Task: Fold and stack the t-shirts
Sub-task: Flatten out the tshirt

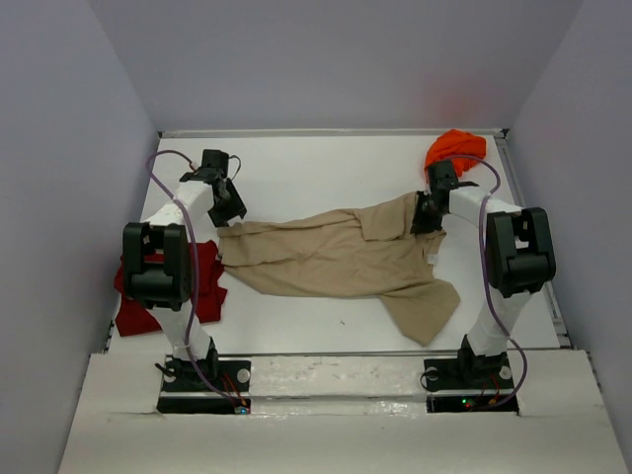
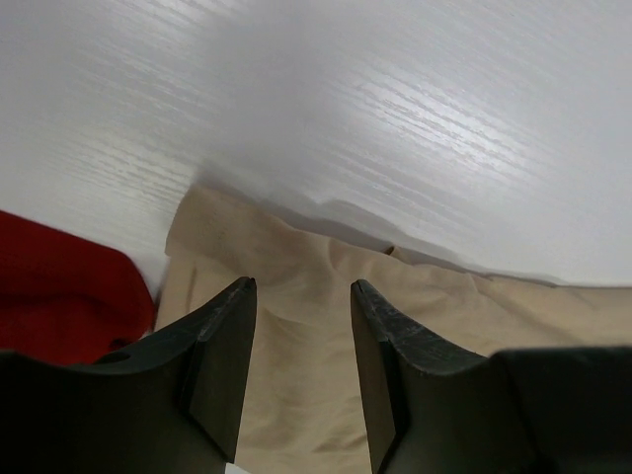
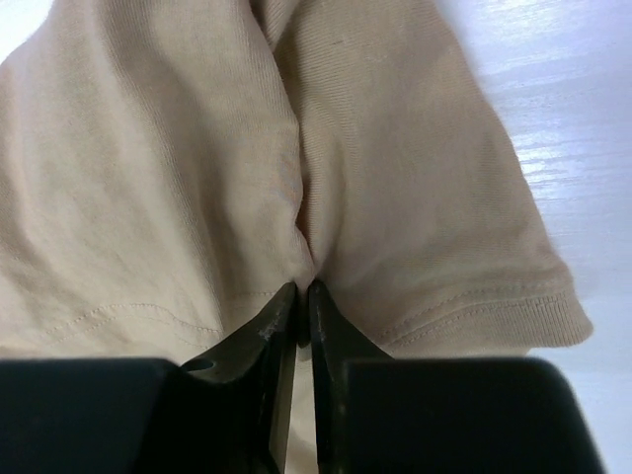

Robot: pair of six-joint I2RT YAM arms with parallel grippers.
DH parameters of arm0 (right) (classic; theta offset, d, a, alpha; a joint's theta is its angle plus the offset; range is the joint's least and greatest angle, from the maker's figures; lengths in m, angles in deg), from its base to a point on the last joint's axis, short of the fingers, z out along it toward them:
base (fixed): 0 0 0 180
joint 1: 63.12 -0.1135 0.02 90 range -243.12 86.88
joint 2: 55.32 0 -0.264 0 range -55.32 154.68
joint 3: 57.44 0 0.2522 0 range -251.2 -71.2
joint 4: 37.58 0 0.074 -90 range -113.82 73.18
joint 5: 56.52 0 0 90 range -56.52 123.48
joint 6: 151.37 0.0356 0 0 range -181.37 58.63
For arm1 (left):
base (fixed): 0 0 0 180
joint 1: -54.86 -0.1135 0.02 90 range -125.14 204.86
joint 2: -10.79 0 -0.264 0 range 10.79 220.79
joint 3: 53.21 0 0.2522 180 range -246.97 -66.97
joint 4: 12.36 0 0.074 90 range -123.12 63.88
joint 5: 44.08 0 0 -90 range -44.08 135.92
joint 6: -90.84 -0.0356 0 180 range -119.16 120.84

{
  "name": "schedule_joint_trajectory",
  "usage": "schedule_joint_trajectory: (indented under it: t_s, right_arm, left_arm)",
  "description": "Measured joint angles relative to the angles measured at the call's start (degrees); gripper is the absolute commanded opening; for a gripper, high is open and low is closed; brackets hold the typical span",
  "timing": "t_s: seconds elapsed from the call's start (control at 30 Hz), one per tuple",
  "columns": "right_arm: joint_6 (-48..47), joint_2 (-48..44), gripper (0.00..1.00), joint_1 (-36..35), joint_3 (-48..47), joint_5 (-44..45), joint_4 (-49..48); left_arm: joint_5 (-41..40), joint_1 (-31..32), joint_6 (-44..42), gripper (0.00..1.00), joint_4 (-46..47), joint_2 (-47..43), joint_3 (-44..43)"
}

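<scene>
The tan t-shirt (image 1: 341,259) lies spread and rumpled across the middle of the table. My right gripper (image 1: 427,215) is shut on a pinched fold of the tan t-shirt (image 3: 326,178) near a hemmed sleeve at its right end. My left gripper (image 1: 229,205) hovers open over the shirt's left corner. In the left wrist view the tan t-shirt (image 2: 296,346) lies between and below the black fingers (image 2: 222,346). A dark red t-shirt (image 1: 207,281) lies crumpled under the left arm, and its edge shows as the dark red t-shirt (image 2: 59,296). A bright orange t-shirt (image 1: 456,150) is bunched at the back right.
The white table (image 1: 316,168) is bounded by grey walls at the back and both sides. A raised rim (image 1: 533,227) runs along the right edge. Both arm bases (image 1: 202,380) sit on the near ledge.
</scene>
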Motion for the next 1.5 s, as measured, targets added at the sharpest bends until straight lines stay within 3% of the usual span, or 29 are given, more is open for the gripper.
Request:
schedule_joint_trajectory:
  t_s: [0.1, 0.5, 0.7, 0.77, 0.8, 0.87, 1.3, 1.5]
  right_arm:
    - [0.0, 0.0, 0.23, 0.0, -0.5, 0.4, 0.7]
    - [-0.6, -1.6, 0.29, -0.1, -0.2, 0.3, 1.4]
    - [-1.1, -1.6, 0.22, -0.1, -0.2, 0.3, 1.4]
    - [-1.2, -1.6, 0.15, -0.1, -0.2, 0.1, 1.3]
    - [-1.2, -1.6, 0.06, -0.3, -0.2, 0.1, 1.3]
    - [-1.3, -1.6, 0.00, -0.5, -0.2, 0.1, 1.4]
    - [-1.3, -2.1, 0.00, -3.9, -0.3, 1.4, 0.7]
    - [-1.3, -5.2, 0.00, -4.2, -4.9, 1.1, 0.6]
  left_arm:
    - [0.0, 0.7, 0.0, 0.53, 0.0, -0.8, 0.0]
    - [-1.2, 2.4, -0.2, 0.53, 0.0, -1.0, 0.0]
    - [-1.4, 2.8, -0.5, 0.53, 0.0, -1.0, 0.0]
    - [-1.6, 2.8, -0.7, 0.53, 0.0, -1.0, 0.0]
    - [-1.7, 2.8, -0.7, 0.53, 0.0, -1.0, 0.0]
    - [-1.7, 2.8, -0.7, 0.53, 0.0, -1.0, 0.0]
    - [-0.9, 2.9, -0.8, 0.53, 1.0, -1.1, 0.0]
    - [-0.8, 3.0, -1.1, 0.53, 2.8, -2.0, 0.0]
